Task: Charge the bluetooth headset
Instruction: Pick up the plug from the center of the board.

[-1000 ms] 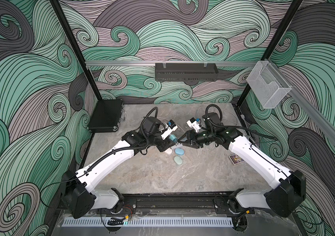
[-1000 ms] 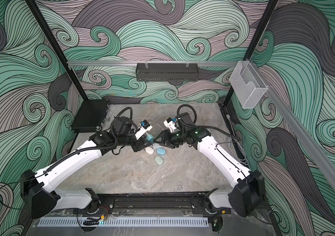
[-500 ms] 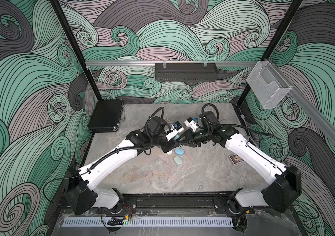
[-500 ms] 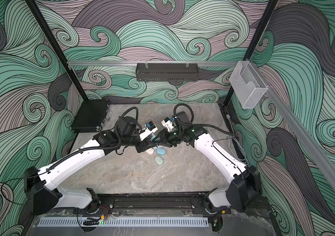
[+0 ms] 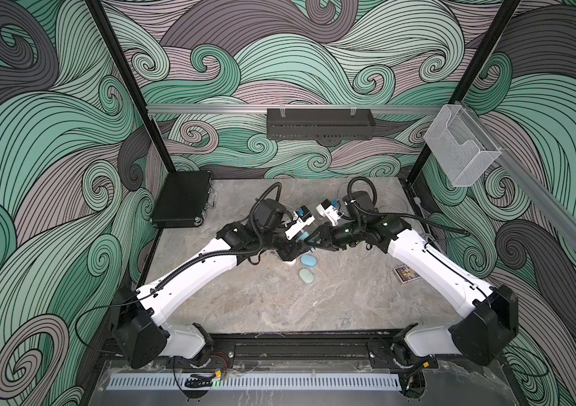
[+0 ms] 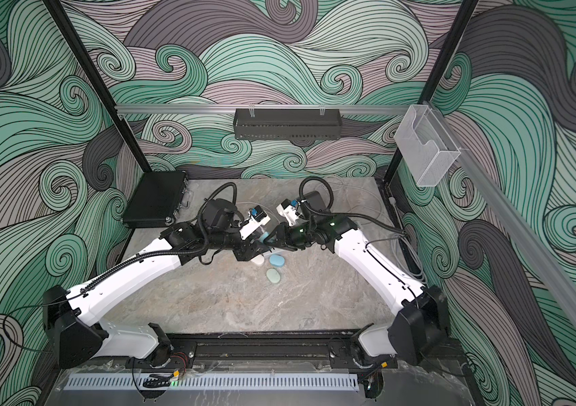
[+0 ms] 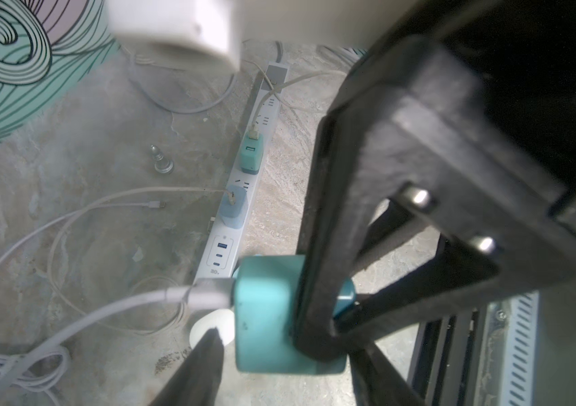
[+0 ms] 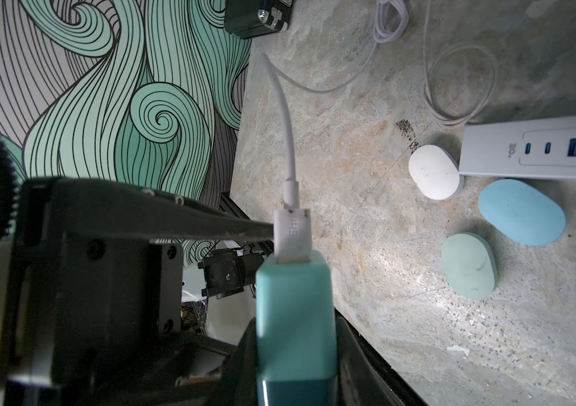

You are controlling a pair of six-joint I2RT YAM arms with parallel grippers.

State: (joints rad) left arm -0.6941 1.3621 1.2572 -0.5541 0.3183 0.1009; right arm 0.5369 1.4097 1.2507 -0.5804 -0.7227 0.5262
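Left arm [image 5: 202, 270] and right arm [image 5: 430, 260] converge; left gripper [image 5: 300, 246] parted; right gripper [image 5: 313, 239] clamped.

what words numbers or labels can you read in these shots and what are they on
"20." on the white power strip, beside its USB ports.
Embossed marks on the white USB plug: too blurred to read.
Picture side of the small printed card: too small to read.

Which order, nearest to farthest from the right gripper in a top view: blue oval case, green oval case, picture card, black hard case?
From the right gripper holding the teal charger:
1. Blue oval case, just in front.
2. Green oval case, further forward.
3. Picture card, by right arm.
4. Black hard case, back left.
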